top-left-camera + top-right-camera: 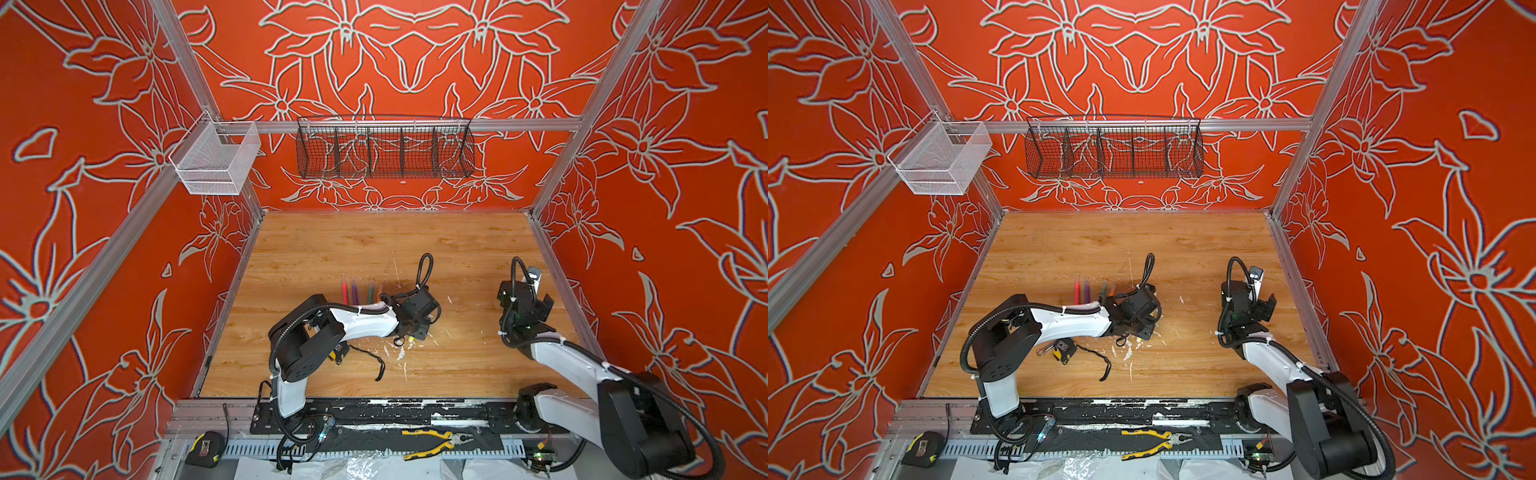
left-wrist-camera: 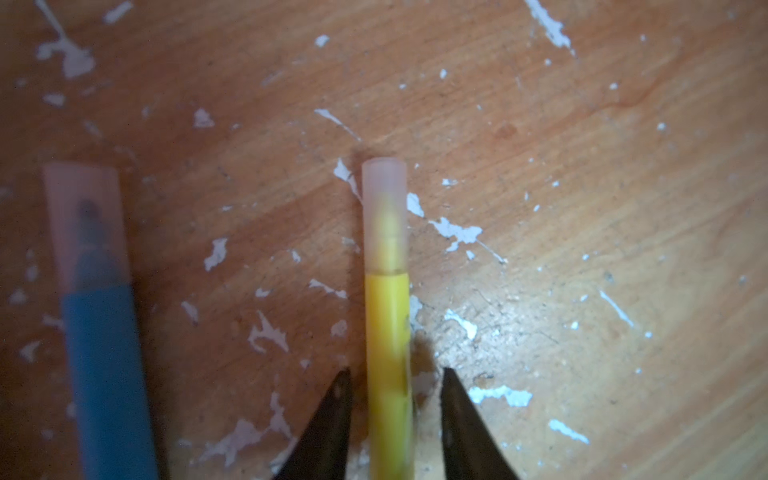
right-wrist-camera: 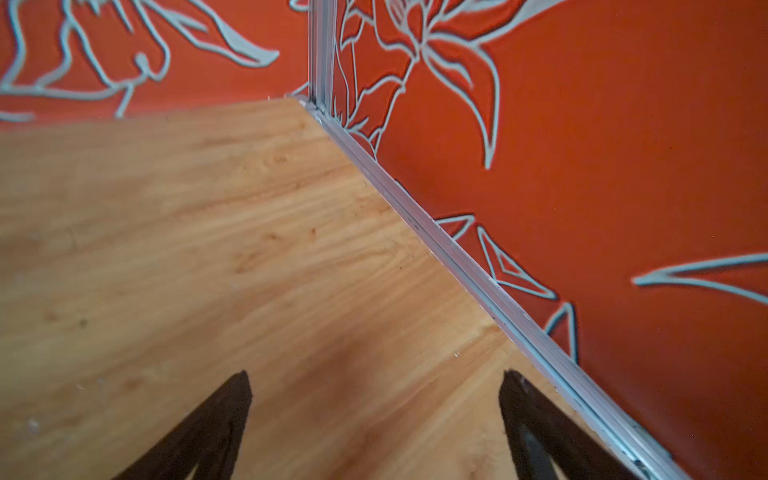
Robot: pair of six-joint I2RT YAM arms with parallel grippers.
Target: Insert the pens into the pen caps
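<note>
In both top views, a pink pen, a purple pen, a green pen and an orange pen lie side by side on the tabletop, just behind the left end effector. They are too small to tell whether they are capped. The right end effector hangs well apart, near the wall. In the left wrist view, the yellow pen lies on the tabletop with a clear cap seated over its tip. The left end effector stands partly open around the barrel, with a gap on each side, so it grips nothing. Beside it lies the blue pen, wearing a second clear cap. In the right wrist view, the right end effector is wide open and empty over bare tabletop. I judge that at least two pens are done, and no loose cap is visible, so the task seems near its end.
</note>
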